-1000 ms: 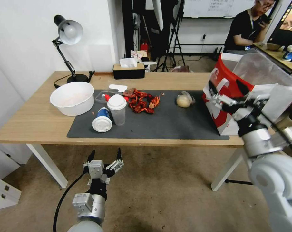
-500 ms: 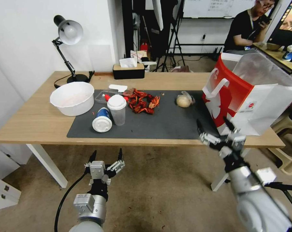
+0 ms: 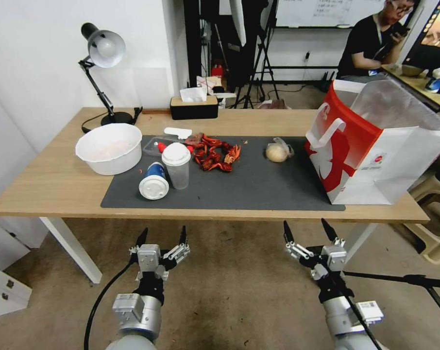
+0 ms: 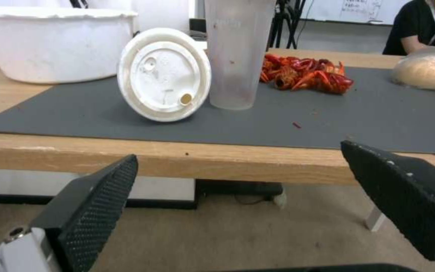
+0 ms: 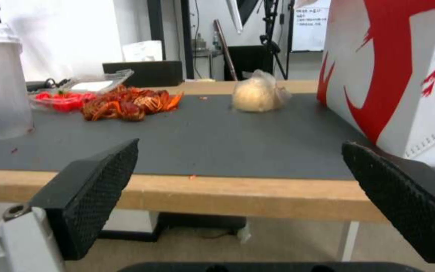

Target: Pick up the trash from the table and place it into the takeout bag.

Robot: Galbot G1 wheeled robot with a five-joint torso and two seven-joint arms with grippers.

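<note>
Hovering below long light-wood table (image 3: 59, 184) edge: left gripper (image 3: 161, 236), right gripper (image 3: 308, 232), jaws spread, empty | step: between picks | next: reach small beige wrapped ball (image 3: 277, 152) for white-and-red paper takeout bag (image 3: 375, 146).

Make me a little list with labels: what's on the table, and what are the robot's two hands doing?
table: light wood, with a dark mat
bag: white and red, standing at the right end
clear cup: upright, white lid
blue cup: lying on its side beside the clear cup
wrapped ball: on the mat near the bag
left tool: open, below the table edge
right tool: open, below the table edge
</note>
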